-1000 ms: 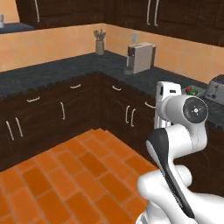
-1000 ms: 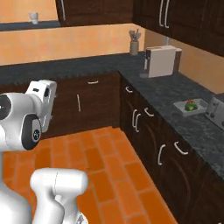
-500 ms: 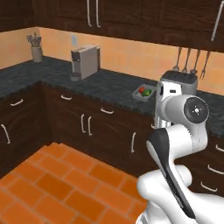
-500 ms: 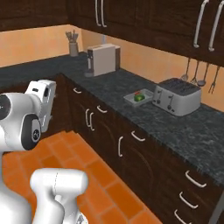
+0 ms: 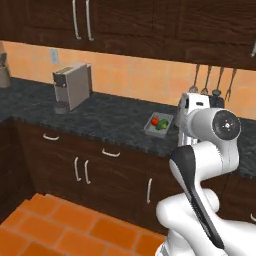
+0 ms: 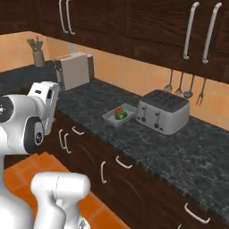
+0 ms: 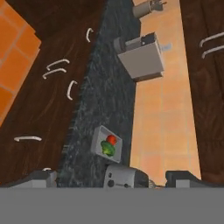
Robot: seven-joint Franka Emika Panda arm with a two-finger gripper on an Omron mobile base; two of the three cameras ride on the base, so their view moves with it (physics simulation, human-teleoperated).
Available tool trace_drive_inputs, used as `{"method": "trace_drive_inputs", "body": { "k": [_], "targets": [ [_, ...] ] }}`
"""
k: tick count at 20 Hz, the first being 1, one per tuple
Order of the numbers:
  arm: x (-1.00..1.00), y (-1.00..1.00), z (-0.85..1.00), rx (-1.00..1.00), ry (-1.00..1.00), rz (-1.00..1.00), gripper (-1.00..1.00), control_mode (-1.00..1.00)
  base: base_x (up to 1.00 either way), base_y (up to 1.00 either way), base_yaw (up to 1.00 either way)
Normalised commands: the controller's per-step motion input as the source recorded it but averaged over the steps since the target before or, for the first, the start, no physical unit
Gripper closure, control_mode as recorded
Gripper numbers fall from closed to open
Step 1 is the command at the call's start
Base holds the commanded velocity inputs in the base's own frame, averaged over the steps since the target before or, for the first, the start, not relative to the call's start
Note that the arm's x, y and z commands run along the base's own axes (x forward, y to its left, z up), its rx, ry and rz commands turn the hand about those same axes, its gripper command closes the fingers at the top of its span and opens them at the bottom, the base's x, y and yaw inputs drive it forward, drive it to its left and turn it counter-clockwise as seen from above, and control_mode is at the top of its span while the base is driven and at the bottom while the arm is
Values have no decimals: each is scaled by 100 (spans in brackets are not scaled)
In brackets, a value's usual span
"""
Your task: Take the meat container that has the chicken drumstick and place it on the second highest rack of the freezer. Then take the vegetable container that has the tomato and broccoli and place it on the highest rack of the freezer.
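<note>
The vegetable container (image 5: 159, 124) is a shallow grey tray on the dark counter, just left of the toaster. The red tomato (image 5: 155, 120) and the green broccoli (image 5: 162, 126) lie in it side by side. In the right base view the tray (image 6: 119, 115) sits mid-counter with the tomato (image 6: 118, 110) behind the broccoli (image 6: 120, 116). In the hand view the tray (image 7: 99, 141) lies far off, well beyond my gripper (image 7: 111, 180), which is open and holds nothing; two dark fingertips rise at the bottom. The chicken drumstick and the freezer are out of view.
A silver toaster (image 6: 162, 110) stands right of the tray, and a coffee machine (image 5: 72, 86) stands further left on the counter (image 5: 110, 120). Utensils (image 6: 183, 85) hang on the orange wall. Dark drawers and doors run below, wall cabinets above. My white arm (image 5: 210, 150) is folded close to the base.
The whole picture has shifted: the base has moved along the counter, so the tray and the toaster now lie nearer and more central. The arm keeps the same folded pose.
</note>
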Motion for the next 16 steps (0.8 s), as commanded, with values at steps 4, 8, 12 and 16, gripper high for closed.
{"method": "trace_drive_inputs", "body": {
  "k": [4, 8, 12, 16],
  "targets": [
    [0, 0, 0, 0, 0, 0, -100, 100, 70, 51, -49],
    [0, 0, 0, 0, 0, 0, -100, 100, 47, 45, -49],
    [0, 0, 0, 0, 0, 0, -100, 100, 58, 34, -49],
    [0, 0, 0, 0, 0, 0, -100, 100, 51, 26, -47]
  ]
}}
